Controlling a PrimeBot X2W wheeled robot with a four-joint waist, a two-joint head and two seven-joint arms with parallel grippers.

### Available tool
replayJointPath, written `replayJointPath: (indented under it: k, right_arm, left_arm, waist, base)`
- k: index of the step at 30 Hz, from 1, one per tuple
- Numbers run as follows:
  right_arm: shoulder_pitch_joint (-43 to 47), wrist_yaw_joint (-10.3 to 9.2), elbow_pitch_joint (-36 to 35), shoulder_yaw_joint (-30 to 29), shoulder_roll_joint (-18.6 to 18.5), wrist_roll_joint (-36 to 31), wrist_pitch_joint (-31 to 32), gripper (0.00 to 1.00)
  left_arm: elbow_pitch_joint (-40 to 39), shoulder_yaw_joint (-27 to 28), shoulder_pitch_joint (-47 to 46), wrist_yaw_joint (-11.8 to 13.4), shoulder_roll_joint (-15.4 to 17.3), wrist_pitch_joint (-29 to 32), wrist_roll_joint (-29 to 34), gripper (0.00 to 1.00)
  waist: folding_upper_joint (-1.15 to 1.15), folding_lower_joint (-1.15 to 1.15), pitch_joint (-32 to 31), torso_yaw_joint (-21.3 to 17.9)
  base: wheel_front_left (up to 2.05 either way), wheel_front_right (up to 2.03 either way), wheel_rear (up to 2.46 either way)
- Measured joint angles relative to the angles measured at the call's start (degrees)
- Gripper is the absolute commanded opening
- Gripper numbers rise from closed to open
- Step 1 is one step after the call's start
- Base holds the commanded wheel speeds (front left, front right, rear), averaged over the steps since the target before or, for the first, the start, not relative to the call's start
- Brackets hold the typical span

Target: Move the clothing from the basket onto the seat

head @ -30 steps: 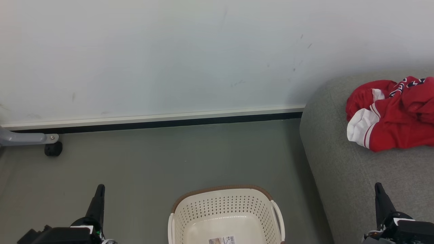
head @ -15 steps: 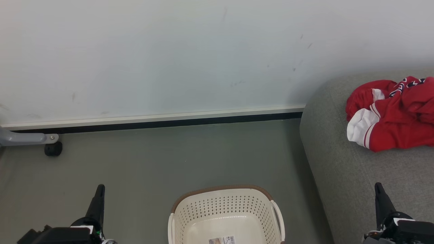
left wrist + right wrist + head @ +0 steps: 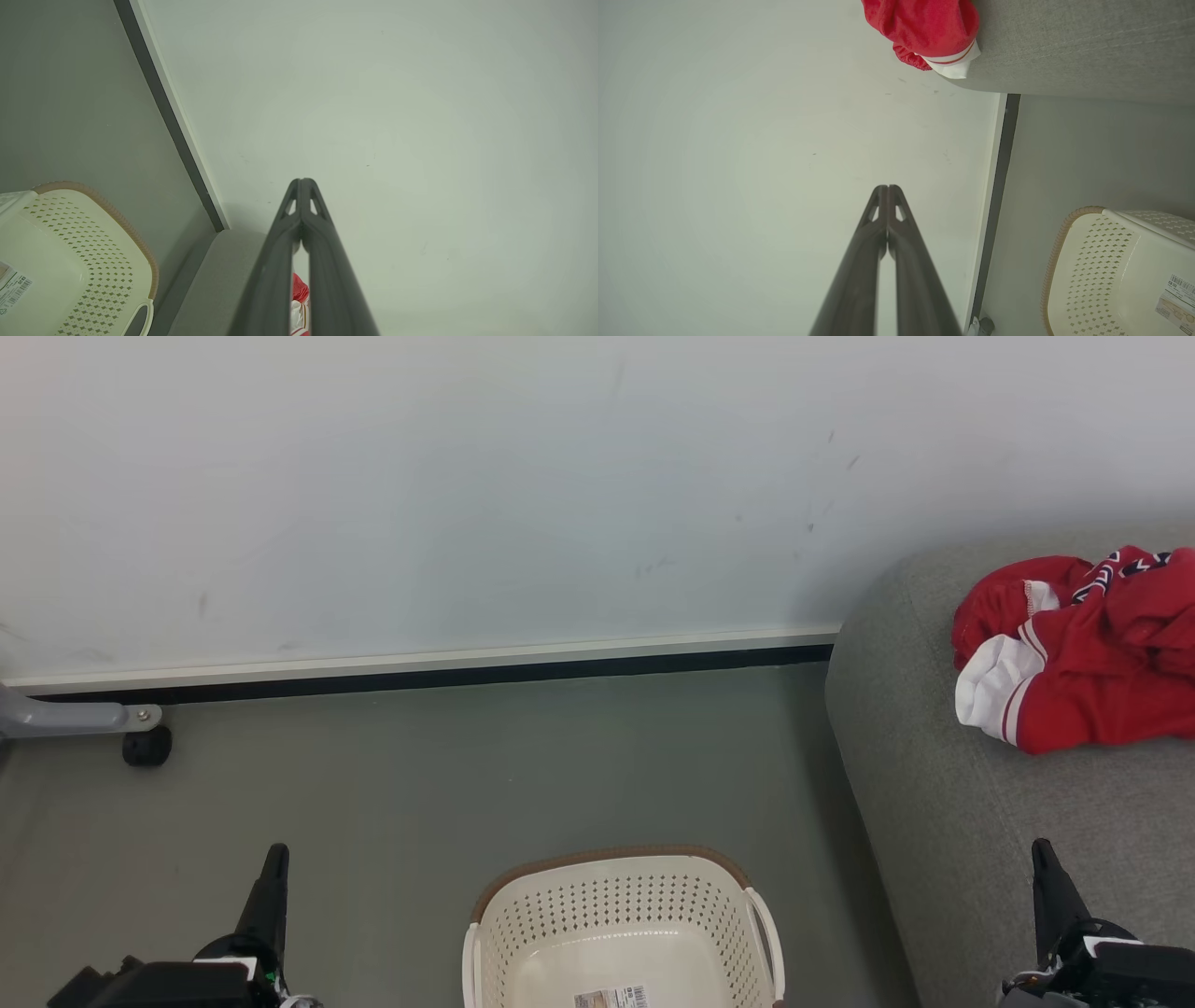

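Clothing (image 3: 1092, 663): crumpled red, white-cuffed, navy-trimmed

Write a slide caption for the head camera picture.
Red clothing heaped on the grey sofa; cream basket on the floor beside it; left gripper and right gripper shut.

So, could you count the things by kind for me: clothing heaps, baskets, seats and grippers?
clothing heap: 1
basket: 1
seat: 1
grippers: 2, the left gripper and the right gripper, both shut
Total: 5
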Motion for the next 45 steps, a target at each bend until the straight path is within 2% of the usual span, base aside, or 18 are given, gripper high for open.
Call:
replayJointPath:
  k: [45]
  right_arm:
    - [0.00, 0.00, -0.02, 0.00, 0.01, 0.00, 0.00, 0.00]
  left_arm:
    - [0.00, 0.00, 0.00, 0.00, 0.00, 0.00, 0.00, 0.00]
  waist:
    - [0.00, 0.00, 0.01, 0.00]
  base:
    - [0.00, 0.00, 0.00]
